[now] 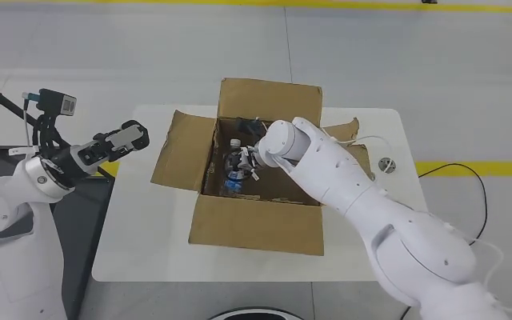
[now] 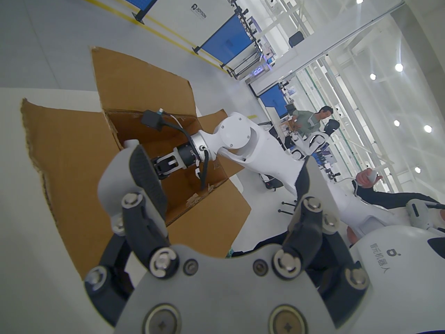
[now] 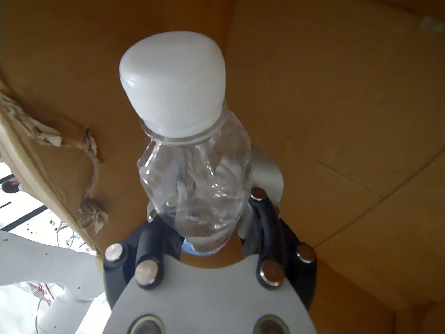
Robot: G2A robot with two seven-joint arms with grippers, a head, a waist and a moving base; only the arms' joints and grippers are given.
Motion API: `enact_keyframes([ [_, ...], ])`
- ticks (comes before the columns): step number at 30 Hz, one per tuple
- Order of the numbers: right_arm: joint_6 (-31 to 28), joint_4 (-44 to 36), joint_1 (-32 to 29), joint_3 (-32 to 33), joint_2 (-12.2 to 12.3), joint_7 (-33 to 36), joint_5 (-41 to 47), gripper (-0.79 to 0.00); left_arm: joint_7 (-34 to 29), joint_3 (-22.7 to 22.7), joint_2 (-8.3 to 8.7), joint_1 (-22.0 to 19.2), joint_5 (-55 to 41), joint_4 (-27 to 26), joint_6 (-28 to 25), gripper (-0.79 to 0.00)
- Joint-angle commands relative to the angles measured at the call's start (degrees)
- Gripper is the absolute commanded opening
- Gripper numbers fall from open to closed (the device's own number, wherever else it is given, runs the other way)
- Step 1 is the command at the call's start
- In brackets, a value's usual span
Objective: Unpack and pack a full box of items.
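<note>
Inside the box (image 1: 256,226), the right end effector (image 3: 208,217) grips the bottle (image 3: 194,172), whose long axis runs across its fingers, cap towards the wrist camera. The left end effector (image 1: 128,138) hangs wide open at the tabletop's (image 1: 144,240) left edge, well apart.

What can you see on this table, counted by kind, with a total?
cardboard box: 1
plastic bottle, clear with a white cap, inside the box: 1
small round object beside the box: 1
Total: 3. Anything else inside the box is too hidden to count.
</note>
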Motion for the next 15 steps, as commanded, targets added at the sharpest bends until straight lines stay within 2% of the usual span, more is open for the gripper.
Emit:
enact_keyframes([
  [1,-0.3,1.1,0.0,0.1,-0.6,0.1,-0.3,-0.785,0.0,0.0,0.00,0.0,0.0,0.0,0.0,0.000],
  [15,-3.7,5.9,-0.4,1.6,-3.7,1.7,-2.6,-0.785,0.0,0.0,0.00,0.0,0.0,0.0,0.0,0.000],
])
